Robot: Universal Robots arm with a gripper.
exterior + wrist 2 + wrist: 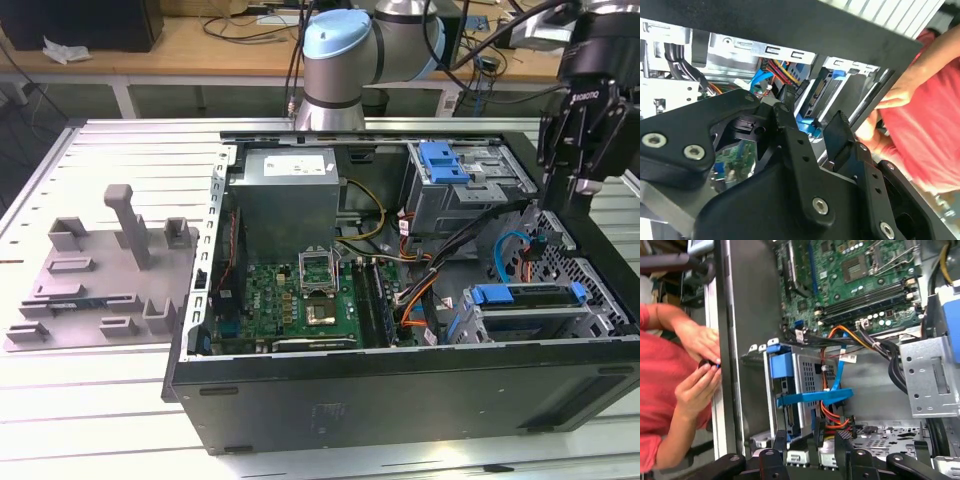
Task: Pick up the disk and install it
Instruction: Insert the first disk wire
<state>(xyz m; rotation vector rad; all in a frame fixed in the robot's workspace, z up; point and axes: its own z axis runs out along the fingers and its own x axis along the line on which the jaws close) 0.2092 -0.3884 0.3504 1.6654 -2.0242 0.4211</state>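
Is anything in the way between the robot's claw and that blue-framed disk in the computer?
No solid thing is. The gripper hangs part open off to the side of the disk, which sits in its drive cage. A flat blue cable lies across that cage, and a person's hands are outside the case wall.

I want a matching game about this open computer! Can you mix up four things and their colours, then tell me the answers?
Things:
1. motherboard
2. pincer
3. bracket on the drive cage
4. person's sleeve

Colours:
A. red
B. green
C. blue
D. black

Pairs: 1-B, 2-D, 3-C, 4-A
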